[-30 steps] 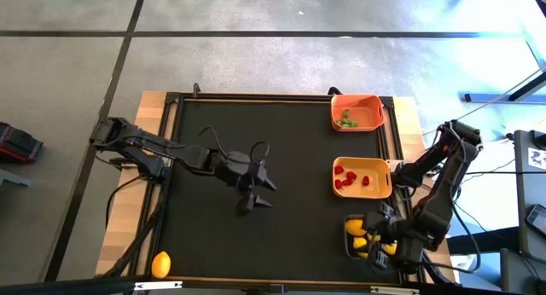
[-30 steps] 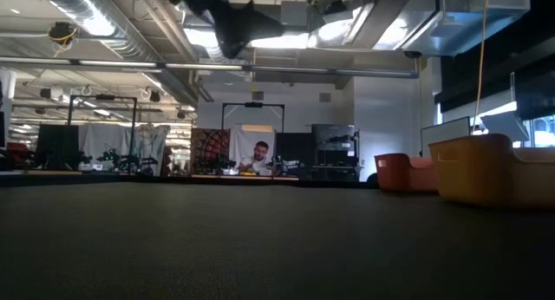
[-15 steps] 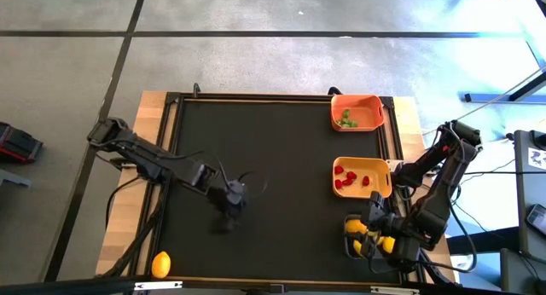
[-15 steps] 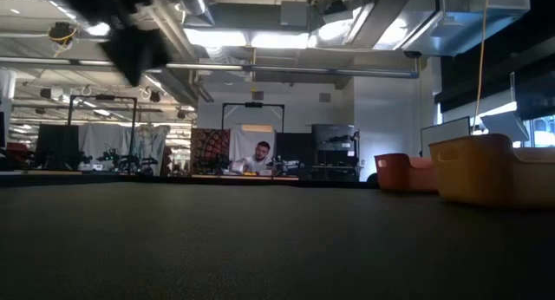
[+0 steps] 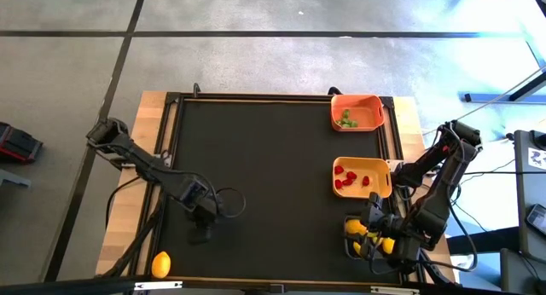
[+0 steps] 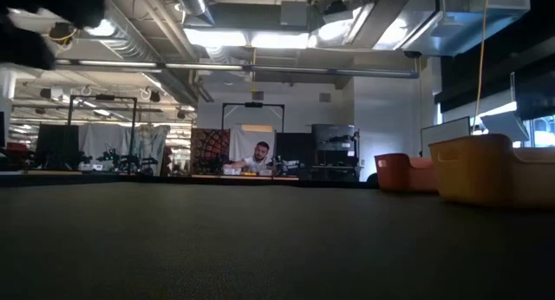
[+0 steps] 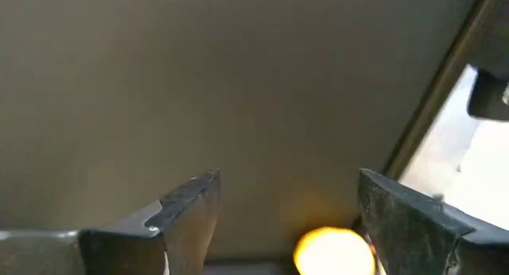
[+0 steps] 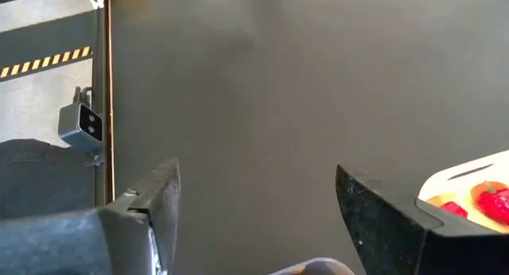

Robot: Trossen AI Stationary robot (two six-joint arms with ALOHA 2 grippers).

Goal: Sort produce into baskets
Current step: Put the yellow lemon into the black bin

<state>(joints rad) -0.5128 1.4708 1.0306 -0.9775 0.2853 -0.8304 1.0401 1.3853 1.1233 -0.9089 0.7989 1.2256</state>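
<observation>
My left gripper point(image 5: 201, 231) hangs wide open and empty over the black mat point(image 5: 264, 159), near the lone lemon point(image 5: 160, 263) at the table's front left corner. My right gripper point(image 5: 373, 244), also spread wide and empty, sits above the dark basket point(image 5: 348, 241) of lemons. Red pieces lie in the yellow-tan basket point(image 5: 362, 189), green pieces in the orange basket point(image 5: 368, 101)
</observation>
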